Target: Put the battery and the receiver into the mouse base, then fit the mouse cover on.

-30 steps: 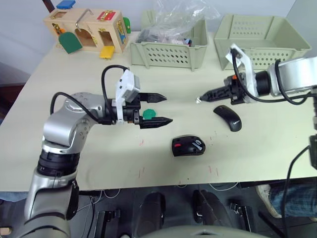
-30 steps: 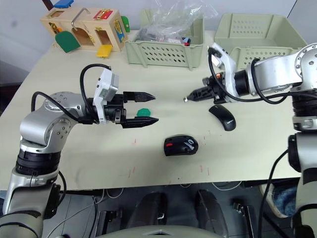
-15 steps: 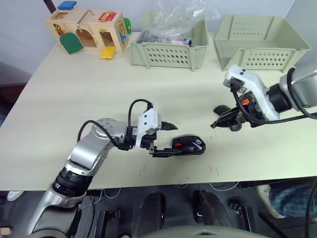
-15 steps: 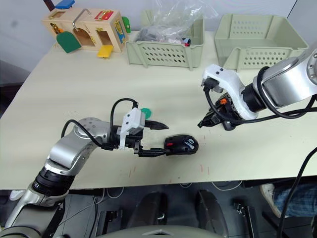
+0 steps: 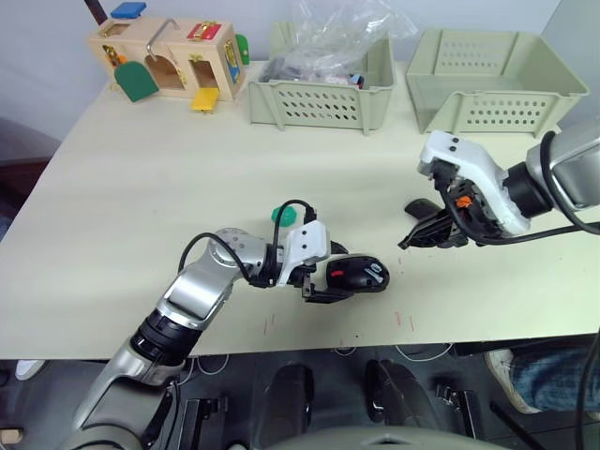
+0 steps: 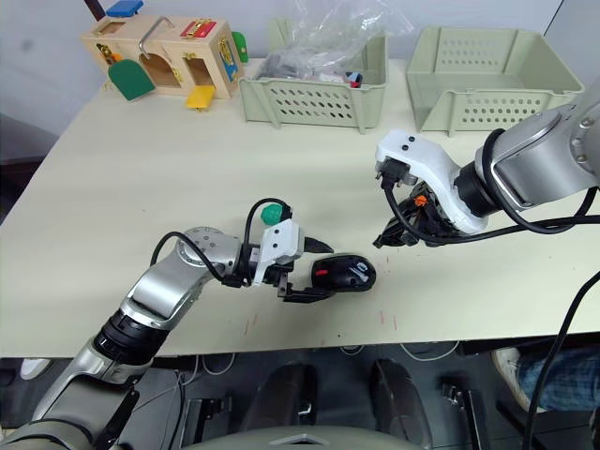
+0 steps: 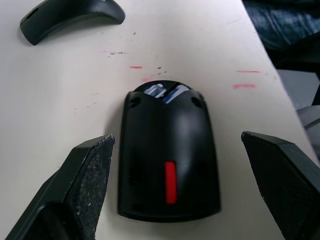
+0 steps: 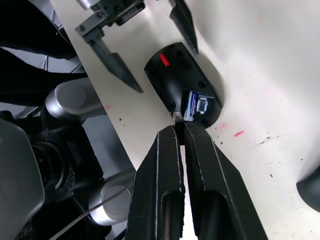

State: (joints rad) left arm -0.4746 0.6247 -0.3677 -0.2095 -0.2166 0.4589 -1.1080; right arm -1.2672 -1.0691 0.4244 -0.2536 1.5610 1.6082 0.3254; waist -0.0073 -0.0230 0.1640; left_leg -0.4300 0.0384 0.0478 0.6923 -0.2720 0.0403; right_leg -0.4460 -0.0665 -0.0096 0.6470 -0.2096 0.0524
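1. The left gripper (image 7: 167, 190), fingers wide, has slid in from 9 o'clock to straddle the mouse base (image 7: 167, 167), ready to steady it.
2. The right gripper (image 8: 179, 131), pinched on the tiny receiver (image 8: 177, 116), has neared the base's battery (image 8: 191, 103) end.
3. The mouse cover (image 7: 70, 17) lies on the cream table (image 5: 141, 187); baskets (image 5: 319, 94) at 12 o'clock.

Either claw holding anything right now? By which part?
Right claw pinches a tiny piece, likely the receiver, at its fingertips. Left claw is open around the mouse base, holding nothing.
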